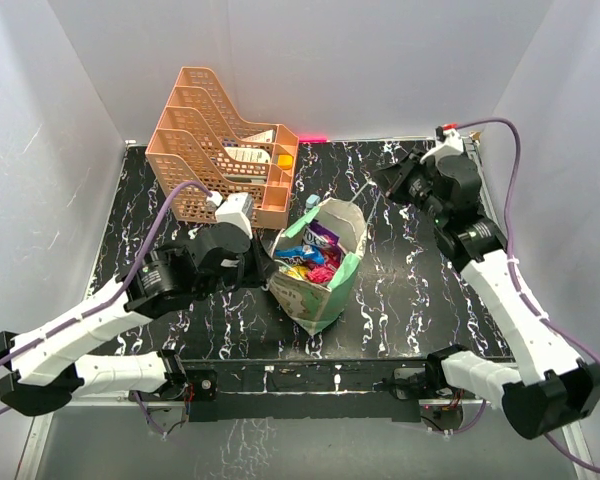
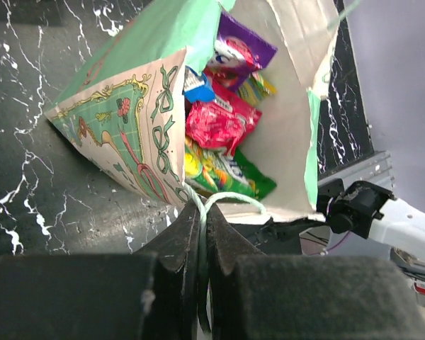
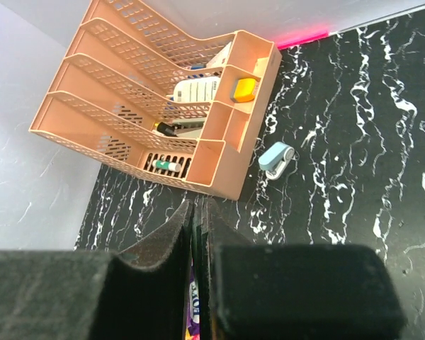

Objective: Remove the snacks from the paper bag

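Three cams. Top one sits high behind the arm bases, facing forward and down. We get the whole table (image 1: 420,290), near edge to far wall, both arms in frame, wide and distant.

Left wrist cam rides just behind the left fingers (image 2: 177,248), very close, aimed right and a bit near, straight into the paper bag (image 2: 120,120) mouth. The right arm's base (image 2: 358,209) shows past it.

Right wrist cam sits behind the right fingers (image 3: 163,248), looking toward the far-left corner, mid range on the orange rack (image 3: 163,106) and a small pale blue object (image 3: 276,159).

We see bag, rack and that object again from the top. The wrist views seem to share only a purple packet (image 3: 193,312), a sliver at the right one's bottom edge.
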`<state>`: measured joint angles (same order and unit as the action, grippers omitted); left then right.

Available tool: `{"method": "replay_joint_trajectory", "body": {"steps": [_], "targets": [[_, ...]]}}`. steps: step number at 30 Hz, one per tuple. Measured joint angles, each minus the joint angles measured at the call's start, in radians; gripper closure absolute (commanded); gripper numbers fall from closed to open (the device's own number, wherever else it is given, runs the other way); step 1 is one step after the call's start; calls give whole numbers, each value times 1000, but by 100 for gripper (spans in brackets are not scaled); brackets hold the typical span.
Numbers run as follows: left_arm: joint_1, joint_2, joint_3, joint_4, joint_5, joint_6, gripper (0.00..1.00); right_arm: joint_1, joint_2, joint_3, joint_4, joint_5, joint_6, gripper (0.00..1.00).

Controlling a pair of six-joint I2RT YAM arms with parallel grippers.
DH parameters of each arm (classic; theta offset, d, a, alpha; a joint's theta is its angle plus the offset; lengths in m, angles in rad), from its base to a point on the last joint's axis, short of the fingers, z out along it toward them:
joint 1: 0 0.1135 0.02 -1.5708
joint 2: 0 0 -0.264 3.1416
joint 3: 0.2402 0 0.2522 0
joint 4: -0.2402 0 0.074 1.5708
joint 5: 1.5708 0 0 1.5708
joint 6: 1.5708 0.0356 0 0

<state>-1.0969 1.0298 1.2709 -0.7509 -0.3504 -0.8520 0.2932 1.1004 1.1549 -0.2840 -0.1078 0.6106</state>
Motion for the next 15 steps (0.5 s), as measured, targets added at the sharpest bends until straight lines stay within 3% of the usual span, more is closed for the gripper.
{"method": "replay_joint_trajectory", "body": {"steps": [12, 15], "targets": [[56, 136, 108, -36, -9, 67, 99, -1, -317, -143, -128, 126, 29, 93], [128, 162, 113, -25, 46, 79, 83, -1, -351, -156, -139, 129, 43, 93]]}}
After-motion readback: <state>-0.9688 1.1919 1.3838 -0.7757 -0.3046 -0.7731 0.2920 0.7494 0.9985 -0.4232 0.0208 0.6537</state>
